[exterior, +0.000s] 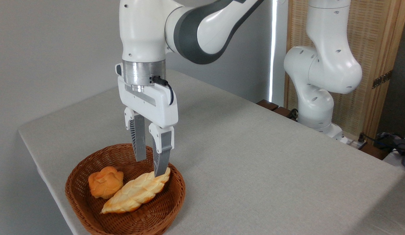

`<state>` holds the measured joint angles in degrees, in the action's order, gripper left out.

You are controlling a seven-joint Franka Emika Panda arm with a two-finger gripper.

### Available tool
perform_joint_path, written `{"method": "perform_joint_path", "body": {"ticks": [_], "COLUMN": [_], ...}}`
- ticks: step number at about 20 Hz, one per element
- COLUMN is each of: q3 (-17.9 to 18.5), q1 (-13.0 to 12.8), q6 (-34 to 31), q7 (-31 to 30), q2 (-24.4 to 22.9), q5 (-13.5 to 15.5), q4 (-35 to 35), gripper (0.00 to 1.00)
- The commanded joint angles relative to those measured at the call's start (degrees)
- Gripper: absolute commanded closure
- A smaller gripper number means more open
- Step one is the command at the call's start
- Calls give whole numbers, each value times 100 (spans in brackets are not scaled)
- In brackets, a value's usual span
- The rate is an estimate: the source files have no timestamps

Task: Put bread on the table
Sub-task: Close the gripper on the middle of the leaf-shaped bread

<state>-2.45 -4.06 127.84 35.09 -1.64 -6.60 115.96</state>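
Gripper: the gripper (152, 166) hangs straight down over the basket (91, 169), fingers pointing into it. Its jaws stand fully open with nothing between them. The right fingertip is at the upper end of the loaf in the picture; whether it presses on it I cannot tell.

Bread: the bread (135, 193) lies inside the basket, slanting from the lower middle up toward the right rim, one pointed end under the right finger.

Bun: the bun (105, 181) sits in the basket too, just beside the loaf on its left, seemingly touching it.

Basket: near the front left corner of the table (254, 156), close to the left edge.

Table: wide bare cloth to the right of the basket and behind it, with plenty of room to set the loaf down.

Done: the arm is over the loaf; whether it is low enough yet to grip it I cannot tell.

Left: nearly everything. The loaf is not yet gripped or lifted out of the basket, and it still has to be laid on the cloth.
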Motion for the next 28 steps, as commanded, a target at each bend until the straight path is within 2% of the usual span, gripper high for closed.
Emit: {"method": "perform_joint_path", "body": {"ticks": [1,13,20,28], "q3": [70,70,70,70], "q1": [-34,-25,-16,-7], "q6": [443,654,1049,1112], "q7": [77,77,77,77], "q2": [41,287,393,472], "q5": [-78,-87,-87,-87], "q4": [207,295,295,295], "gripper": [0,0,0,0]}}
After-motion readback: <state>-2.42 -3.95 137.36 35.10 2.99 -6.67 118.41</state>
